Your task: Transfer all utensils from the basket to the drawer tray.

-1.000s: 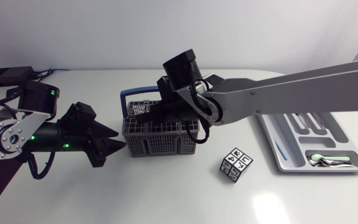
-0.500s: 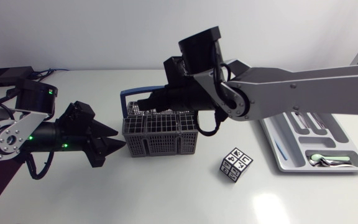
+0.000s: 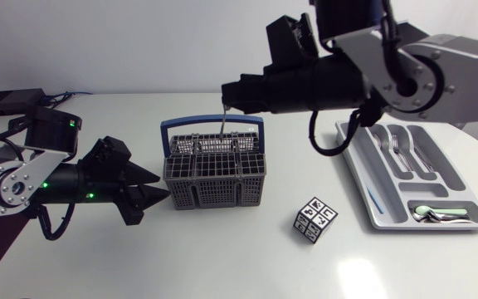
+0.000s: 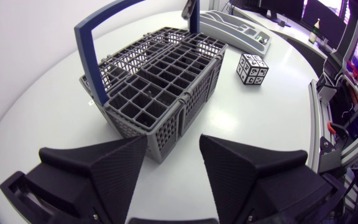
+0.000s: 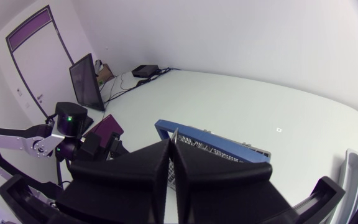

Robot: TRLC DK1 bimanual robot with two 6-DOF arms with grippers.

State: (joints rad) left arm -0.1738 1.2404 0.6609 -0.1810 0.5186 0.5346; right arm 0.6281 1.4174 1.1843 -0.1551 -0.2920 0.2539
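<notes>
**Basket**: grey wire mesh with a blue hoop handle, standing upright on the white table a little left of the middle. Several compartments are open to the top.

**Utensil**: thin, metal, hanging straight down. Its lower end is level with the handle, over the basket's far side. I cannot tell what kind it is.

**Right hand**: held high over the basket, arm coming in from the right. The fingers are pressed together on the utensil's upper end. From its own camera they show only a narrow slit between them.

**Left hand**: low above the table, just beside the basket's left end wall and pointing at it. The fingers are spread apart with nothing in them.

**Drawer tray**: grey, lying flat at the right of the table, well apart from the basket. Metal cutlery lies in the long slots. Pale green-handled spoons lie in the near cross compartment.

**Cube**: black-and-white patterned faces, on the table between the basket and the tray, nearer the front.
</notes>
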